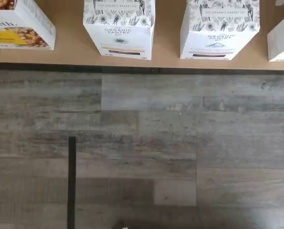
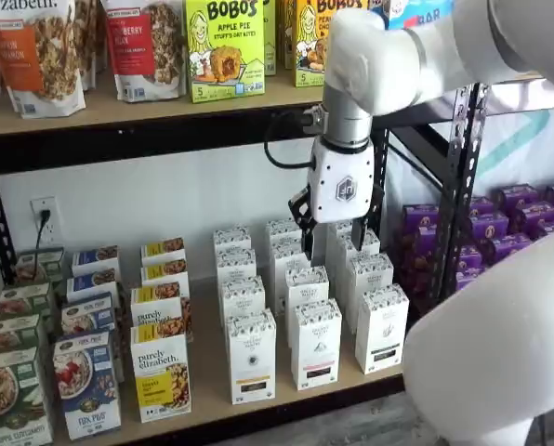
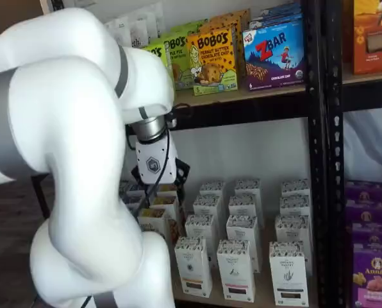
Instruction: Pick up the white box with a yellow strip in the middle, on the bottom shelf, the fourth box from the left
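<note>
The white box (image 2: 252,358) with a yellow-orange strip stands upright at the front of the bottom shelf (image 2: 209,386), just right of the "purely elizabeth" row. The wrist view shows the white box (image 1: 119,28) from above, at the front edge of the tan shelf board (image 1: 168,45). In a shelf view it is the leftmost front carton (image 3: 193,266). My gripper (image 2: 338,230) hangs over the floor in front of the shelf, higher than the box and to its right, touching nothing. Its black fingers (image 2: 302,216) stand apart and hold nothing. The gripper (image 3: 157,183) also shows under the white arm.
White cartons with dark strips (image 2: 315,344) (image 1: 220,28) stand right of the target, with more rows behind. A "purely elizabeth" box (image 2: 162,381) (image 1: 18,24) is on its left. The upper shelf carries Bobo's boxes (image 2: 223,46). A black upright (image 2: 463,186) and purple boxes (image 2: 500,223) are at the right. Plank floor (image 1: 142,143) lies below.
</note>
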